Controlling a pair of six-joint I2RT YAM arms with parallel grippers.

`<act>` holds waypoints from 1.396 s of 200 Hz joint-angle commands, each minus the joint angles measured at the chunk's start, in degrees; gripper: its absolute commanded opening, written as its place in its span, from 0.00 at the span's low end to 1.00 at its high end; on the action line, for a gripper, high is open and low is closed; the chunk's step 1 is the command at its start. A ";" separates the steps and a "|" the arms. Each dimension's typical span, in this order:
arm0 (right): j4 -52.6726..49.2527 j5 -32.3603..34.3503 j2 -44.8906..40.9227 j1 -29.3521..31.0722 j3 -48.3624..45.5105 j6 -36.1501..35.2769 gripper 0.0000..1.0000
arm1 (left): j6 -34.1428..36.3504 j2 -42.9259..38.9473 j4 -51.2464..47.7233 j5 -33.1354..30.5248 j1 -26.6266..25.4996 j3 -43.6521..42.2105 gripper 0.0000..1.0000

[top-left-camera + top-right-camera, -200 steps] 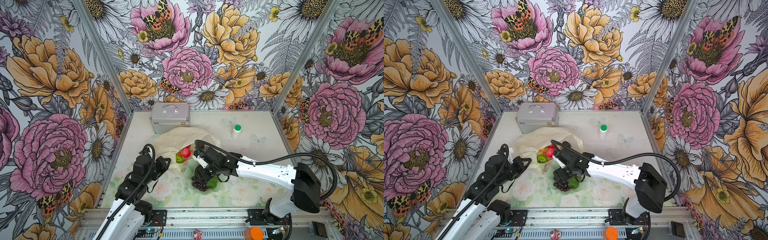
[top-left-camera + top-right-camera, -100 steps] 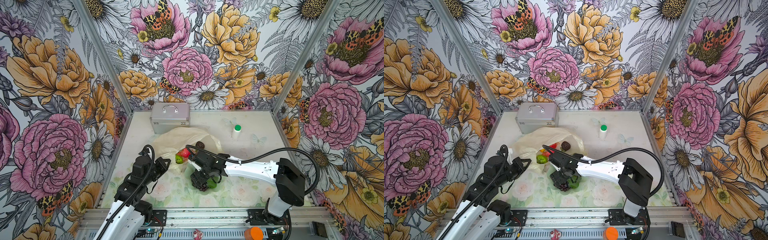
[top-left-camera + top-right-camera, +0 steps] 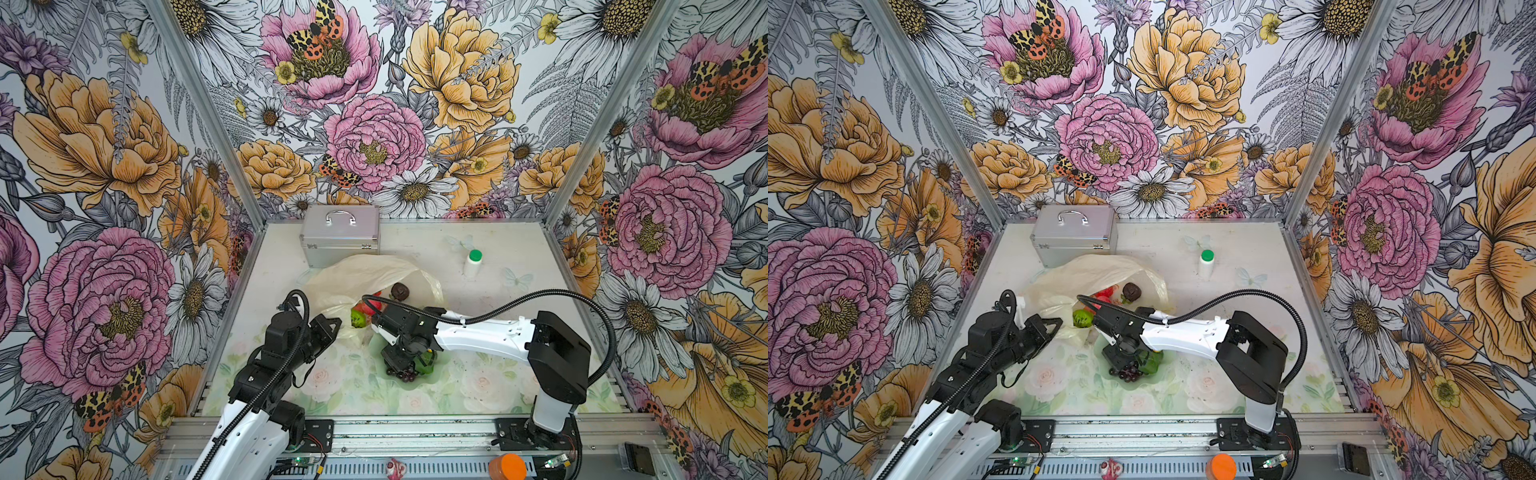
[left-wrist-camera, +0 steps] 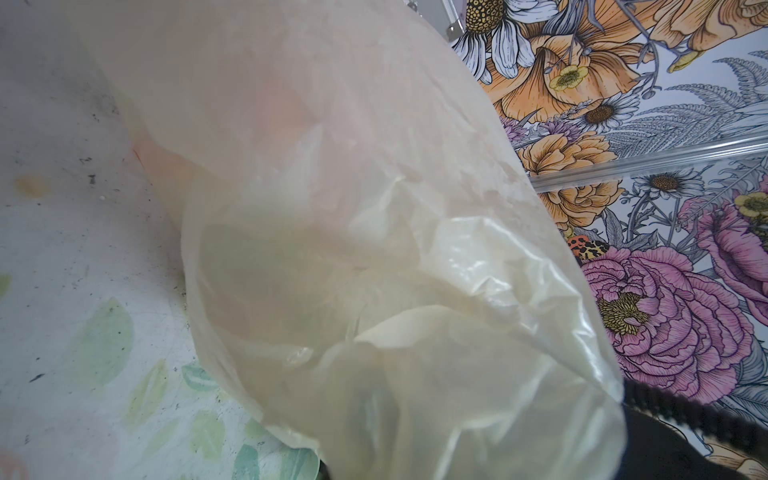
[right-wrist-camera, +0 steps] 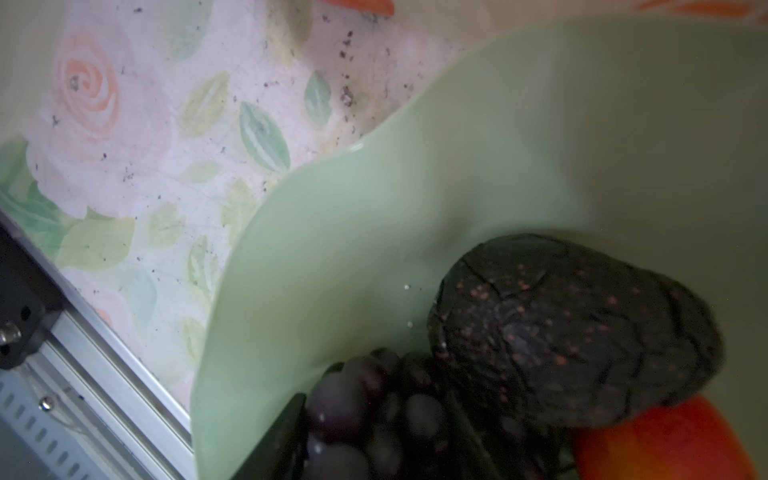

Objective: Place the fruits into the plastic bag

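The plastic bag (image 3: 365, 272) lies open on the table, and it fills the left wrist view (image 4: 353, 249). In its mouth rest a red apple (image 3: 371, 308), a bumpy green ball (image 3: 357, 319) and a dark brown fruit (image 3: 400, 291). My left gripper (image 3: 334, 326) is shut on the bag's near edge, its fingers hidden by plastic. My right gripper (image 3: 401, 365) reaches down into the pale green bowl (image 5: 415, 208), closing on the dark purple grape bunch (image 5: 353, 399). Beside the grapes lie a dark speckled fruit (image 5: 569, 332) and an orange-red fruit (image 5: 665, 444).
A silver metal case (image 3: 340, 235) stands at the back left behind the bag. A white bottle with a green cap (image 3: 473, 262) stands at the back right. The metal front rail (image 3: 395, 428) runs close in front of the bowl (image 3: 415, 384).
My right arm has folded lower and its gripper has sunk into the bowl, with the jaws closing in on the grapes. The left arm and the bag have stayed still.
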 commanded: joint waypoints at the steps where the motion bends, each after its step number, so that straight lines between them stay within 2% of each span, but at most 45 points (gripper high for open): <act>1: -0.88 -1.02 0.93 -0.81 1.60 0.04 0.37 | -0.10 -0.01 -0.03 0.16 0.25 0.01 0.00; 17: -0.63 -1.78 0.81 -1.40 1.27 0.34 0.30 | -0.11 -0.01 -0.03 0.06 0.28 0.02 0.00; 56: 2.91 -1.27 -3.63 -2.05 -1.82 0.51 0.29 | -0.12 -0.19 -0.03 0.05 0.11 0.01 0.00; 109: 14.16 -3.88 -15.86 -5.53 -11.34 3.15 0.27 | -0.08 0.32 -0.07 -0.26 0.03 0.45 0.00; 160: 17.66 -6.46 -27.22 -9.60 -16.81 6.67 0.27 | 0.35 1.20 0.27 -0.23 -0.04 0.81 0.00; 221: 18.09 -5.76 -34.34 -12.36 -14.87 10.60 0.26 | 0.24 2.53 1.86 -0.12 -0.30 0.54 0.00; 279: 17.97 -6.70 -32.50 -13.08 -7.21 11.16 0.26 | 0.85 5.29 3.52 0.49 -0.61 1.81 0.00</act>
